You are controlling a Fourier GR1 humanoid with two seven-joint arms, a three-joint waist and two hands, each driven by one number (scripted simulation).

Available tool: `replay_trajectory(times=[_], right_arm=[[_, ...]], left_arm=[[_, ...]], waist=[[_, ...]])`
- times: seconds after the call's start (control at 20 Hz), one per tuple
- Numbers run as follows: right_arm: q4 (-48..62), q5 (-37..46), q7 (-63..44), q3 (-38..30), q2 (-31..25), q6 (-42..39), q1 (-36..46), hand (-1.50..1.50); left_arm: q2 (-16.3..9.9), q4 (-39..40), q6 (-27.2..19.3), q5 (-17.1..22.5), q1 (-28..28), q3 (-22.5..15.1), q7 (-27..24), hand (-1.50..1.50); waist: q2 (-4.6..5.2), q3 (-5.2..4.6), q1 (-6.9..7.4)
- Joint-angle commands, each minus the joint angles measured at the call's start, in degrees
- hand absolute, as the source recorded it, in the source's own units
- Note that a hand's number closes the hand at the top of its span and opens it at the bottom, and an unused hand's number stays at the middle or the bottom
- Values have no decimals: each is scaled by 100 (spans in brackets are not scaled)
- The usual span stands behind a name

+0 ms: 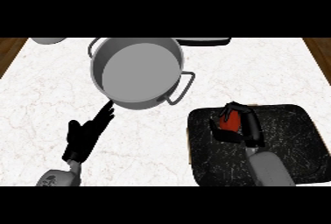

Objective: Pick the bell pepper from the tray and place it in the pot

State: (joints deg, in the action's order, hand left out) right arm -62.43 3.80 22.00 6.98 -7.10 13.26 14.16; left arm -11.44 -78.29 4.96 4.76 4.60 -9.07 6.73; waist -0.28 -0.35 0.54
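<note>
My left hand [82, 139] lies over the worktop [258, 74] toward its left front, forearm coming in from the near edge. Its fingers are straight and spread out flat, pointing away and to the right, holding nothing; the longest fingertip reaches just to the near rim of the pot.

The pot [137, 72] stands at the back of the worktop, left of centre, a grey steel one with a loop handle on each side. Its inside shows bare grey. I can read no brand, label or writing on it, or on anything else here.

At the back left corner a pale round thing [48, 40] is cut off by the edge; behind the pot a dark object [203, 42] lies at the back edge.

The black tray [291, 131] sits at the right front corner. My right hand [249, 129] is over its left half, fingers and thumb curled round the red pepper [228, 122], which is near the tray's back left corner, partly hidden by my fingers. Whether it touches the tray I cannot tell.
</note>
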Motion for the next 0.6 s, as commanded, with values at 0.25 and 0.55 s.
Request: replay_trajectory(times=[0.25, 0.55], right_arm=[[-1540, 1352, -1328, 710, -150, 757, -194, 150], [-2173, 2593, -2922, 1190, -42, 963, 539, 150]], left_arm=[[-25, -159, 126, -71, -181, 122, 55, 0], [138, 179, 33, -136, 69, 211, 116, 0]], waist=[[8, 32, -77], [12, 29, -85]])
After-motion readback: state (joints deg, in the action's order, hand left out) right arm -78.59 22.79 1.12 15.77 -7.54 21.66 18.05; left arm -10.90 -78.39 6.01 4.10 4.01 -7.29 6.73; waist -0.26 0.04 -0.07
